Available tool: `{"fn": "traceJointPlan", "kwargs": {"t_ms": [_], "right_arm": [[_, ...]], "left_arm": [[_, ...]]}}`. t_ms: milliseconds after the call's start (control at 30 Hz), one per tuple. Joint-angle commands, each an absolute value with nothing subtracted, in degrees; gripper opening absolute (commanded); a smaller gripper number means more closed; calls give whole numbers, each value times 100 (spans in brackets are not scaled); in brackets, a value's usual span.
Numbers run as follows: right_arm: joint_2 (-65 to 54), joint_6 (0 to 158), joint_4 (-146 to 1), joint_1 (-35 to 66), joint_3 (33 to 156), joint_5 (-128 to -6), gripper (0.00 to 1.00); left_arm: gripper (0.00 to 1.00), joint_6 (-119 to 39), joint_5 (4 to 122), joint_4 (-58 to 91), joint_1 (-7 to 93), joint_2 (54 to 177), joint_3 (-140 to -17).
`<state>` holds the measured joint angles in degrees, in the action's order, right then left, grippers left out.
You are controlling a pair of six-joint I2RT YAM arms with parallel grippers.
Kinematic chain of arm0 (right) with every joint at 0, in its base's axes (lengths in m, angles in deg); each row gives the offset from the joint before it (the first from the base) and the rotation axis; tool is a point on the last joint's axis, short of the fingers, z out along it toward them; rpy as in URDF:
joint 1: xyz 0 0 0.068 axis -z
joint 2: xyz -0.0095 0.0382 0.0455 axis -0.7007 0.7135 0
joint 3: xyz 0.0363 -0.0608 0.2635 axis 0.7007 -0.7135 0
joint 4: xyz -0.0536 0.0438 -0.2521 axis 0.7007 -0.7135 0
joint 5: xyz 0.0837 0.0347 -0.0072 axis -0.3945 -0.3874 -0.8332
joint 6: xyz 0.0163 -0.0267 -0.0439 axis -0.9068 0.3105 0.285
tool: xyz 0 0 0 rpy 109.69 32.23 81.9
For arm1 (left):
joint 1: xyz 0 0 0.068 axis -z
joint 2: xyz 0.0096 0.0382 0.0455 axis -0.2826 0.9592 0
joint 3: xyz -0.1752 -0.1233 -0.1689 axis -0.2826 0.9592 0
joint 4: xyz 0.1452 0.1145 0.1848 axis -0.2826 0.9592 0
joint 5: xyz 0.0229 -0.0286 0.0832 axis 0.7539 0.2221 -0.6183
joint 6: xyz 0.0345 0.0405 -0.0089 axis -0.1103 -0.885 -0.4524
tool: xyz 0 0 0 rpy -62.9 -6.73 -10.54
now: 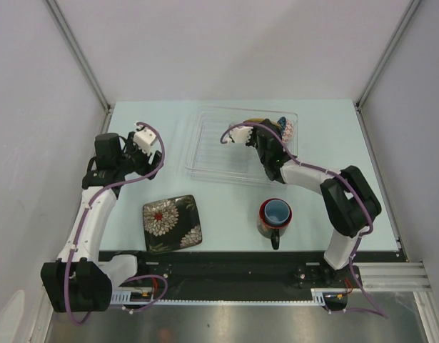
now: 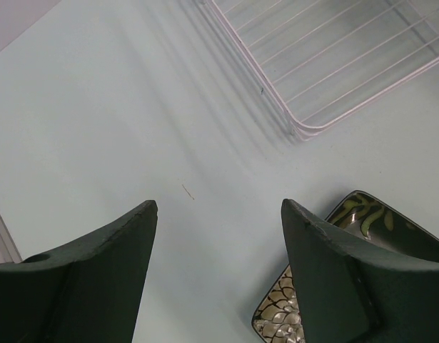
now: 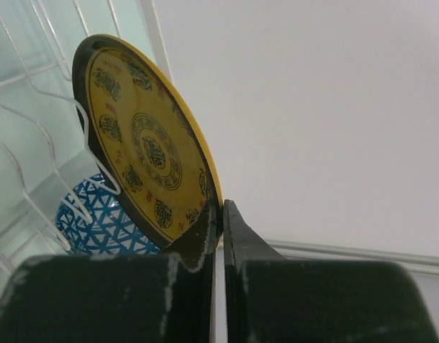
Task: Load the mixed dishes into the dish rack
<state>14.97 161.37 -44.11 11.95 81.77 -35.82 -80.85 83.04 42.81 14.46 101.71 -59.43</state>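
1. Pale green table [image 1: 226, 214], smooth and matte, boxed in by white walls at left, right and back; bare room across the middle and the far left.
2. Clear plastic rack [image 1: 205, 153], rectangular, with thin ribbed wires and rounded corners, at the back centre; open room across its left half.
3. White left arm [image 1: 91, 214], folded up along the left side with the wrist turned inward; left claw [image 2: 219, 207] spread wide above bare table, gripping nothing, near the rack's corner.
4. White right arm [image 1: 347, 200], elbow out at the right, forearm reaching back-left over the rack; right claw [image 3: 220, 207] pinched tight on the rim of the yellow plate [image 3: 148, 157].
5. Square black plate [image 1: 171, 224], glossy, with pale flowers; flat on the table near the front edge, well apart from the rack.
6. Dark mug [image 1: 266, 229], red-lined, upright, handle toward the front, near the rack's front wall.
7. Yellow plate: round, dark-rimmed, glossy, printed with medallions; held on edge and tilted among the wire tines at the rack's right end.
8. Blue-and-white lattice bowl [image 3: 98, 221], in the rack just beside the yellow plate; cannot tell whether touching.
9. Light blue cup [image 1: 277, 211], nested inside the mug.
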Motion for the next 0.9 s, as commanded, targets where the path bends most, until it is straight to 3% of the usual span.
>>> {"fn": "traceJointPlan", "kwargs": {"t_ms": [0, 167, 633, 867], "right_arm": [[1663, 15684, -4298, 1240, 8176, -3709, 0], [1927, 15395, -4254, 1197, 8176, -3701, 0], [1963, 14717, -4008, 1038, 8185, -3244, 34], [1331, 13892, -4727, 705, 8334, -2673, 40]], "left_arm": [[76, -7992, 8325, 4051, 1404, 10148, -6091], [76, -7992, 8316, 4051, 1413, 10157, -6126], [76, -8036, 8307, 4077, 1404, 10157, -6214], [76, -8062, 8281, 4253, 1404, 10139, -6495]]}}
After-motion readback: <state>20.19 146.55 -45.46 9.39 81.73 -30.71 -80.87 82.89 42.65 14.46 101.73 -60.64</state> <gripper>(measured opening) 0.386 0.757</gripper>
